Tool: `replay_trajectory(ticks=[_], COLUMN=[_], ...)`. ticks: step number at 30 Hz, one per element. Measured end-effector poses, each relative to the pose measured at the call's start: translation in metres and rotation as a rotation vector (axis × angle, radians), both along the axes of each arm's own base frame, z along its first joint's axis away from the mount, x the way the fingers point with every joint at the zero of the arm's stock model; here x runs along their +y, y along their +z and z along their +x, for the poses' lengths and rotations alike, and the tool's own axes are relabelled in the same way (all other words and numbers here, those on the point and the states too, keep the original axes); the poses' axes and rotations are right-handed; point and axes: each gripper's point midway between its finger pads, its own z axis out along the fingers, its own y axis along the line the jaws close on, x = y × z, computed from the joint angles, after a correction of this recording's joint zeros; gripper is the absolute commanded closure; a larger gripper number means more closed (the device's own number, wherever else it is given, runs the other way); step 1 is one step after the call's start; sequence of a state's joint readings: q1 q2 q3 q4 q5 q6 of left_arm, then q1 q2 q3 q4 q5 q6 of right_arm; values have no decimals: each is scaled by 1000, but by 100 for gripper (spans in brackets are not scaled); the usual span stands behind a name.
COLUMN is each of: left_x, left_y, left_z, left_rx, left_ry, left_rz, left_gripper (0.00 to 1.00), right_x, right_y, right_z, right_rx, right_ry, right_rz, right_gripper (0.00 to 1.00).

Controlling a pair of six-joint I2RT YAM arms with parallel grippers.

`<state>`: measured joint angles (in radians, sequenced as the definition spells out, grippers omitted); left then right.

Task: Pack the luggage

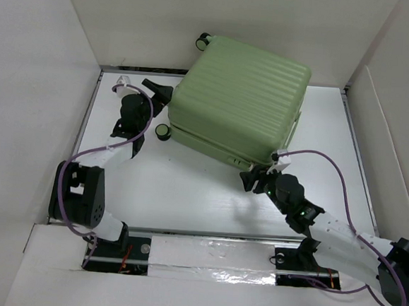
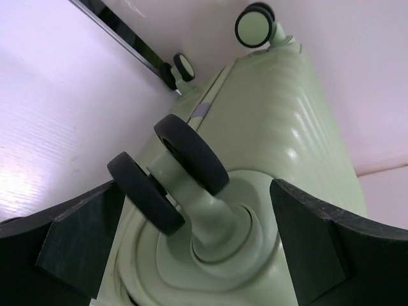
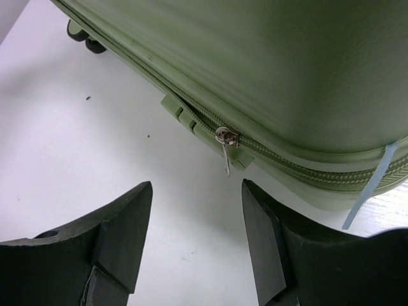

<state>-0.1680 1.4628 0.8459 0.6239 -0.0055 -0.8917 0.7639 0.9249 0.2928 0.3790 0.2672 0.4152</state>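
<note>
- Two arms are working at opposite sides of the luggage (image 1: pixel 240 99), which is lying flat and partly unzipped on the table (image 1: pixel 186 201), toward the far side and turned at a slant.
- The left gripper (image 2: pixel 204 223) is sitting at the wheel end, likely placed there to steady or nudge the case, since a caster gives it something to catch on.
- Its fingers (image 2: pixel 76 245) are standing spread wide, one on each side of a twin black caster wheel (image 2: pixel 191 153) and its green stem. They are clamping nothing and appear to be clear of the wheel.
- The right gripper (image 3: pixel 197 236) is hovering low over the table just in front of the near seam, lined up with the zipper pull (image 3: pixel 226 150), which suggests the zipper is its concern.
- Its fingers (image 3: pixel 121 229) are parted partway with only bare table between them. They are grasping nothing, and the pull is dangling just beyond the tips.
- A light blue strip (image 3: pixel 373 185) is poking out of the seam to the right of the pull.
</note>
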Motion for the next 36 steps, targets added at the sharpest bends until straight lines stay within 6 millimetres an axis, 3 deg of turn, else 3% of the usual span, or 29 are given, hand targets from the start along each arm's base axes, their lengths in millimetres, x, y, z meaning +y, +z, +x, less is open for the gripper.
replay_trajectory(ticks=[9,17,18,19,25,29,30,34,36], left_x=[-13,-14,-14,-15,-20,-22,-22,-22,-21], left_y=[-16,-17,-16,-16,-16,-16,-15,-14,-14], left_z=[28,44,46,49,60,66,66,67,66], left_rx=[30,8,2,-1,-12,-19,-22,-26,-33], left_ry=[-47,-57,-56,-57,-92,-106,-107,-109,-110], left_rz=[-64,-132,-141,-152,-231,-257,-261,-260,-255], left_gripper=[9,34,39,52,59,96,100,100,100], right_x=[-9,-6,-6,-6,-7,-10,-11,-12,-11], right_y=[3,3,4,5,14,16,17,16,14], right_z=[7,5,5,5,3,2,2,3,5], right_rx=[-7,-6,-8,-12,-36,-42,-41,-36,-24], right_ry=[-20,1,2,4,12,12,11,10,12], right_rz=[3,6,8,9,19,17,16,13,5], right_gripper=[35,33,32,29,19,12,11,14,25])
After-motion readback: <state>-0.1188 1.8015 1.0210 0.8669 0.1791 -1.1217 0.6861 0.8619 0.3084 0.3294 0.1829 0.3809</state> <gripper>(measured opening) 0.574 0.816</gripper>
